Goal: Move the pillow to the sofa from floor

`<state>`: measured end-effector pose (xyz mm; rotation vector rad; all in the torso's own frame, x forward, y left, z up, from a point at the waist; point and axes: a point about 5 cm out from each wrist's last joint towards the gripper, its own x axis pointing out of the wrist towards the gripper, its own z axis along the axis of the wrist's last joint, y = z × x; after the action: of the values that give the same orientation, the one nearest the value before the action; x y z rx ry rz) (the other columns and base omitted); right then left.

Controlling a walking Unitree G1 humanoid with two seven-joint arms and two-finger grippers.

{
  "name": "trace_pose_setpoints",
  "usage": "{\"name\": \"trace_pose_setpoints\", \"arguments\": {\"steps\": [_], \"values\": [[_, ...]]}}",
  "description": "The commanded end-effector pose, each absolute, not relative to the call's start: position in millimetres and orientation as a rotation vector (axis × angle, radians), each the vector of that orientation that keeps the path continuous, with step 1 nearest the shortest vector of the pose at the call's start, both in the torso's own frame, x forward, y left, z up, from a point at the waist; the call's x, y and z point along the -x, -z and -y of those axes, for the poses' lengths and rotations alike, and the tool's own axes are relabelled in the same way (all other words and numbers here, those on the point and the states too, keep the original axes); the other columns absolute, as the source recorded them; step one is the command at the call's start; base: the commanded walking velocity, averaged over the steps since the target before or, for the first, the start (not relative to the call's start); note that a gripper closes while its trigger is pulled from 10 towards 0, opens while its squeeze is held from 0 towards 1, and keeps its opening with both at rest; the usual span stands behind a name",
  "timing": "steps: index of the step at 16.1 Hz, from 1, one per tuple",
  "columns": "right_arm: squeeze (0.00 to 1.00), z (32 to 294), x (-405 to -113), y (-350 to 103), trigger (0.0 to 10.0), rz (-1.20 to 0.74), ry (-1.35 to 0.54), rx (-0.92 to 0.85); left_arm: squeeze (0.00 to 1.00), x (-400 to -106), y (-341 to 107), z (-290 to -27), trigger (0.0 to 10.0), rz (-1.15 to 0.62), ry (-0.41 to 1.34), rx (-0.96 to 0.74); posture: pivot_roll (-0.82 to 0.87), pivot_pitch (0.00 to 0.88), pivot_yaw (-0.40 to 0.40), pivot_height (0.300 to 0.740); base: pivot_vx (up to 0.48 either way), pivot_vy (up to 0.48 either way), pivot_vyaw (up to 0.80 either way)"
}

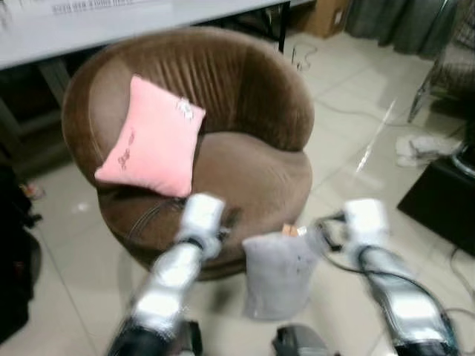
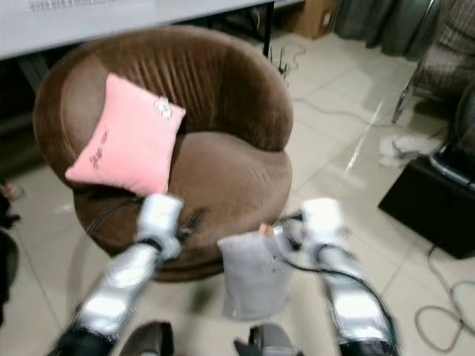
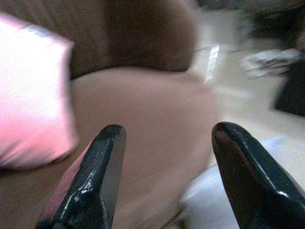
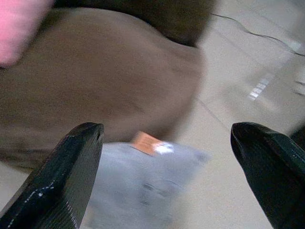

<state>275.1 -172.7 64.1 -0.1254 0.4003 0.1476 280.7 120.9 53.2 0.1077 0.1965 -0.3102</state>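
Silver arms, white wrists; left claw (image 3: 164, 179) fingers glossy black.

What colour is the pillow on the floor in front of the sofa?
Light grey pillow, with a small orange tag at its top edge; clearest in the left eye view.

Grey pillow (image 4: 143, 186) blurred below the open right gripper (image 4: 167, 176), orange tag unreadable, pink pillow (image 3: 28, 90) cut off beside the open left gripper (image 3: 164, 176), embroidery too small to read
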Motion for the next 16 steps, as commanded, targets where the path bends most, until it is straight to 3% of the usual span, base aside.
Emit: {"name": "trace_pose_setpoints", "arguments": {"steps": [1, 5, 8, 16], "values": [[0.00, 178, -274, -58, 10.0, -0.430, -0.149, 0.131, 0.00, -281, -59, -120, 10.0, -0.172, 0.298, -0.108, -0.05, 0.020, -0.037, 0.654, 0.345, 0.000, 0.00], [0.00, 167, -281, -50, 10.0, -0.446, -0.198, 0.163, 0.00, -276, -60, -133, 10.0, -0.174, 0.273, -0.135, 0.00, 0.010, -0.033, 0.654, 0.000, 0.000, 0.00], [0.00, 167, -282, -46, 10.0, -0.448, -0.197, 0.171, 0.00, -278, -61, -131, 10.0, -0.172, 0.291, -0.159, -0.01, 0.009, -0.017, 0.654, 0.000, 0.000, 0.62], [0.00, 171, -283, -43, 10.0, -0.443, -0.160, 0.148, 0.00, -282, -63, -126, 10.0, -0.174, 0.312, -0.174, -0.02, 0.008, 0.000, 0.654, 0.000, -0.372, 0.08]]}}
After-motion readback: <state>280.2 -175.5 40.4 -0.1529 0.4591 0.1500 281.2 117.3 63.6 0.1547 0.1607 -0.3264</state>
